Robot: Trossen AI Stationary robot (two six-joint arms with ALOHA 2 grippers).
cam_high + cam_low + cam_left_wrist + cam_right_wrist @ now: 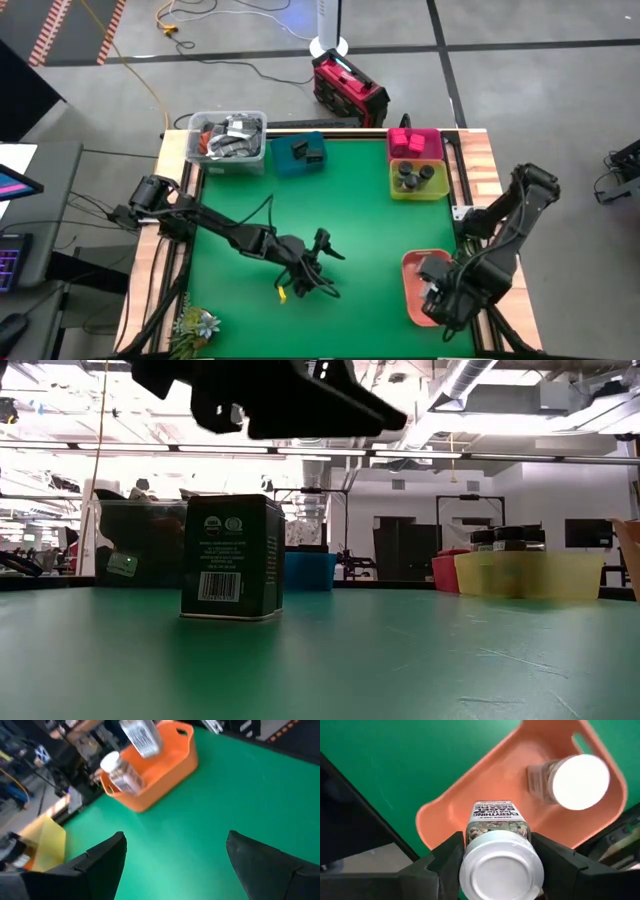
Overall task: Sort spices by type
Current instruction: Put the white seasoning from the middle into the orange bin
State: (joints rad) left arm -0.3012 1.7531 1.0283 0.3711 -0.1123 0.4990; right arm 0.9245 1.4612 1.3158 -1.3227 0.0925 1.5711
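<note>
Clamping a white-capped jar between its fingers over the salmon tray at the table's near right corner, where another such jar lies, the right gripper has room inside the rim, while the left gripper, jaws wide and empty, hangs mid-table above a dark tin, with the yellow tray of dark-lidded jars, the pink tray and the teal tray spaced along the far edge.

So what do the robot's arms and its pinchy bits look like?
Both arms are dark, nearly black, built from jointed segments. The left arm is long and thin, with a black cable looping off it and a small yellow bit near its end effector. The right arm looks chunkier. Each end effector has two flat, wedge-shaped black fingers, matte with no markings visible.
</note>
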